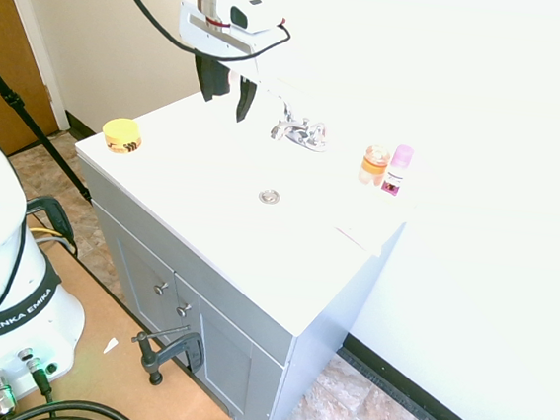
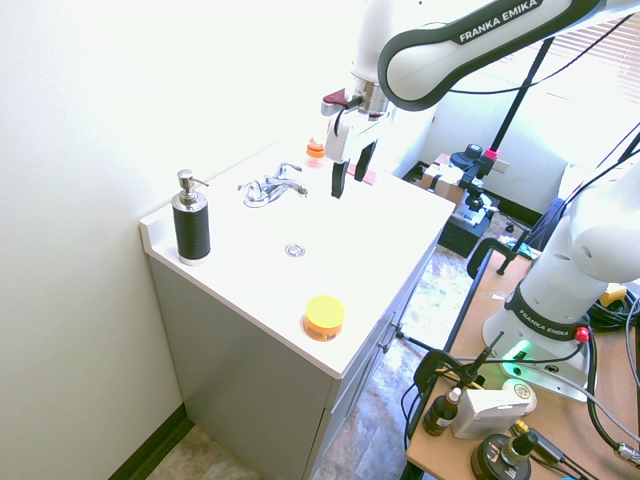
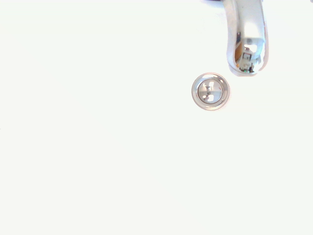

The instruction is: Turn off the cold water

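Can see a gray vanity [image 2: 240, 340] with a white top [image 1: 201, 202], backed against the wall along its rear edge. Have the white arm [image 2: 480, 45] reaching over it, gripper [image 2: 353, 178] in the air above the top, pointing down, fingers apart with a gap between, holding nothing. At the rear left corner, facing the spout: dark pump dispenser [image 2: 191, 222], upright. Midway along the rear edge: chrome two-lever faucet [image 2: 265, 190], shiny, small, spout [image 3: 248, 44] curving out over the basin side, with orange and dark reflections on its rounded tip. Task lever: right-hand lever [image 2: 288, 168], same bright chrome, on the side toward the bottles, gripper not touching. No water stream visible. Near the front left corner: yellow-lidded jar [image 2: 323, 317]. Toward the rear right corner: pink-capped bottle [image 1: 398, 169], just beside orange jar [image 1: 374, 165]. In front of the faucet: round metal drain [image 3: 210, 91].
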Motion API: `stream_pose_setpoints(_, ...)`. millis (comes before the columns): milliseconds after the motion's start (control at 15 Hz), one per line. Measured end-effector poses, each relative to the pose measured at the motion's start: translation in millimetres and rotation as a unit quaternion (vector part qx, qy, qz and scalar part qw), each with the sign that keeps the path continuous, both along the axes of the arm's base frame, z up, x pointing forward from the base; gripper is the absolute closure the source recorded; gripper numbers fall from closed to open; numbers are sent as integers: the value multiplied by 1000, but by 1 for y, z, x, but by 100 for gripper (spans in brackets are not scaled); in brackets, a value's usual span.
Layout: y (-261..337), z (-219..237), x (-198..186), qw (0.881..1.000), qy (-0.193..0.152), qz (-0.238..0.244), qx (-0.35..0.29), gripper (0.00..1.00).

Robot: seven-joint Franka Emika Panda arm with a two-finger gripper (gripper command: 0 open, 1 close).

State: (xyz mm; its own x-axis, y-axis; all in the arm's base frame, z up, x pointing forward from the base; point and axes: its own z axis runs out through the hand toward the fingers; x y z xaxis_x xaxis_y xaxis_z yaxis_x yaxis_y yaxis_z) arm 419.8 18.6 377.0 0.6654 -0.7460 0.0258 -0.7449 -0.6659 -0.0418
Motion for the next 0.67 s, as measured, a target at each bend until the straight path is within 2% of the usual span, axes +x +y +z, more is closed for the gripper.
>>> stream_pose_setpoints(267, -5, -3, 10, 1000, -18, -20, -2, 0)
stream_pose_setpoints(667, -39, -22, 84, 992, -83, -81, -52, 0)
